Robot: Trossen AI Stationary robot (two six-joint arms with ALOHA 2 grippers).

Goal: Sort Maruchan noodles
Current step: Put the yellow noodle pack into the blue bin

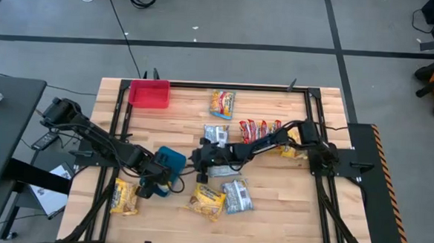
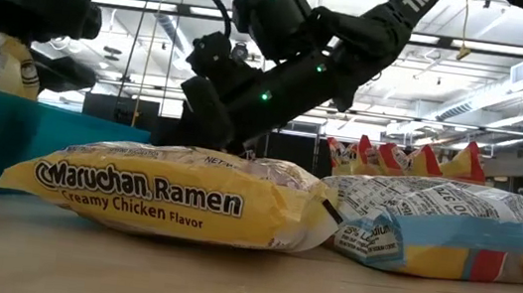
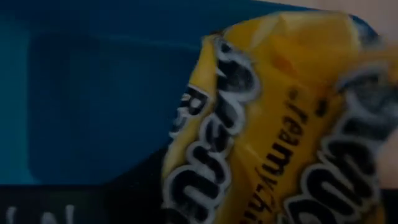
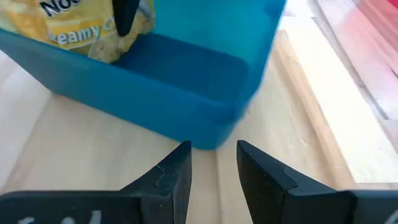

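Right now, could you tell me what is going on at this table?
The two arms are sorting ramen packets. The left gripper is at the blue bin with a yellow Creamy Chicken packet over the bin's edge; whether it is gripped or just let go is unclear. The right gripper hovers over bare table facing the bin, jaws apart and empty. More packets lie loose on the table, among them a yellow one, and the red bin sits at the far side.

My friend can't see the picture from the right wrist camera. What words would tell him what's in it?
A blue plastic bin sits on the pale wooden table, with a crinkly yellow plastic noodle packet over its far corner. In front, the right pincer has two dark fingers slightly apart and holds nothing.
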